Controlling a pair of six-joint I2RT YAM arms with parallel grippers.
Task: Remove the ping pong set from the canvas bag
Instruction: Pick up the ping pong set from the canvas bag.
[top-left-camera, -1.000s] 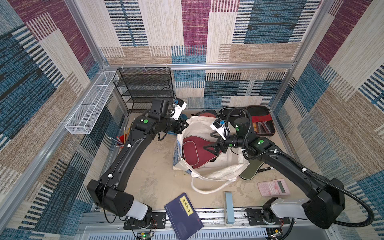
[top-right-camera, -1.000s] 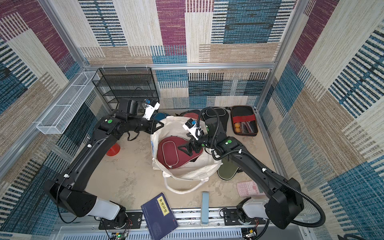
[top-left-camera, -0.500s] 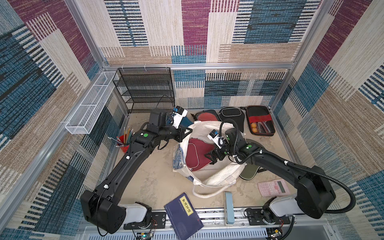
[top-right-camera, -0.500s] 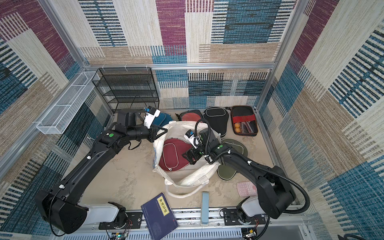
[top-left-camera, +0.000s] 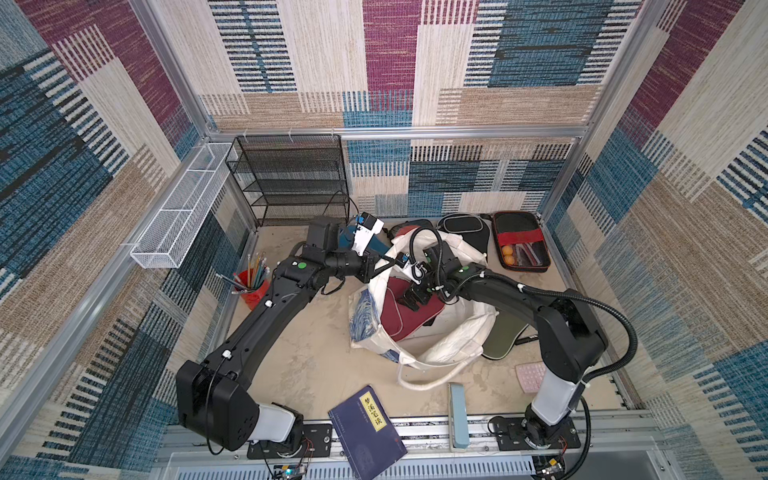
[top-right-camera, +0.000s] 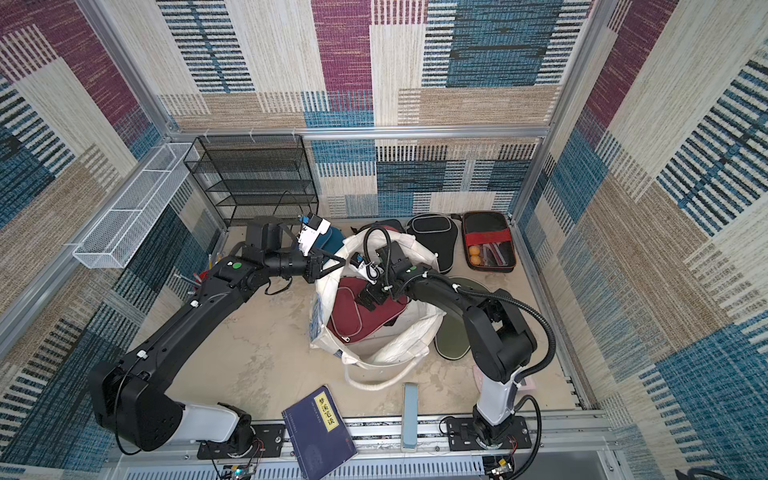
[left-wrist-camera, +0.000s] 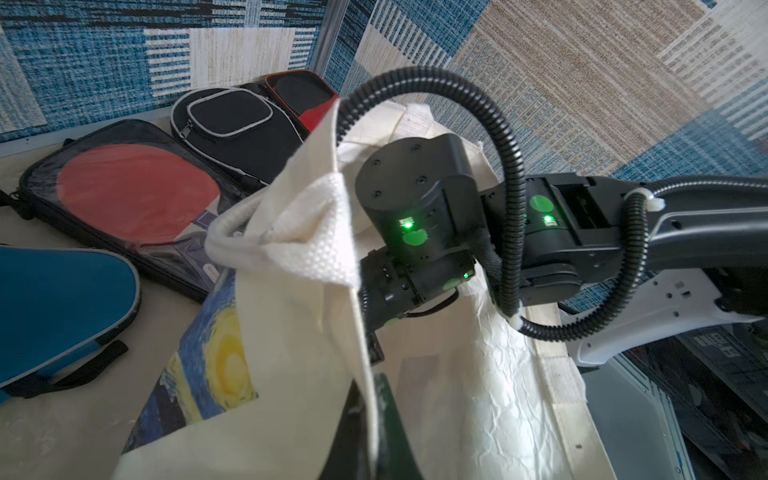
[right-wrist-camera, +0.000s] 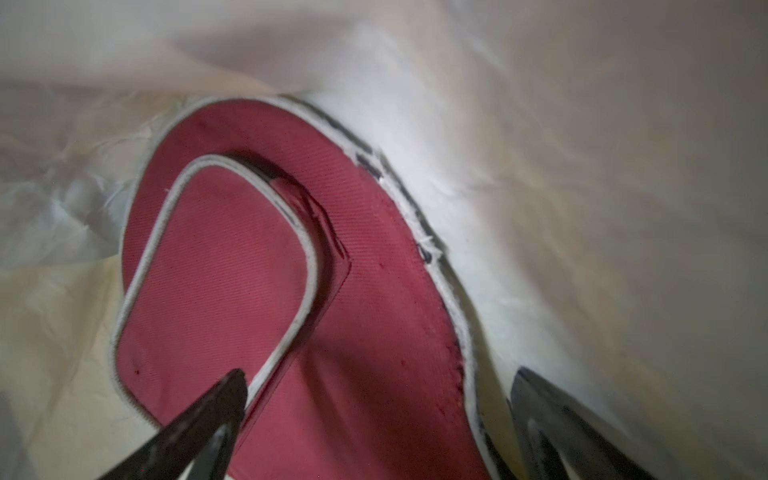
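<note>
The cream canvas bag (top-left-camera: 451, 347) (top-right-camera: 409, 343) lies on the table with its mouth held wide. My left gripper (top-left-camera: 384, 262) (top-right-camera: 340, 262) (left-wrist-camera: 371, 411) is shut on the bag's rim at the back. Inside lies a maroon paddle cover (top-left-camera: 397, 309) (top-right-camera: 351, 313) (right-wrist-camera: 257, 257). My right gripper (top-left-camera: 409, 301) (top-right-camera: 368, 299) (right-wrist-camera: 379, 374) is open inside the bag, its fingers straddling the cover's edge. Outside the bag lie an olive cover (top-left-camera: 505, 338), a black cover (top-left-camera: 465, 232), a blue cover (left-wrist-camera: 54, 307) and the black red-banded case (top-left-camera: 521, 245).
A pink calculator (top-left-camera: 530, 374) lies by the right arm's base. A blue book (top-left-camera: 368, 428) and a pale blue bar (top-left-camera: 457, 415) sit at the front edge. A red pencil cup (top-left-camera: 251, 286), black mesh rack (top-left-camera: 291, 178) and white wire basket (top-left-camera: 178, 208) stand at the left.
My right gripper has gone down and left into the bag, onto the maroon cover. My left gripper has moved forward and right with the rim in it.
</note>
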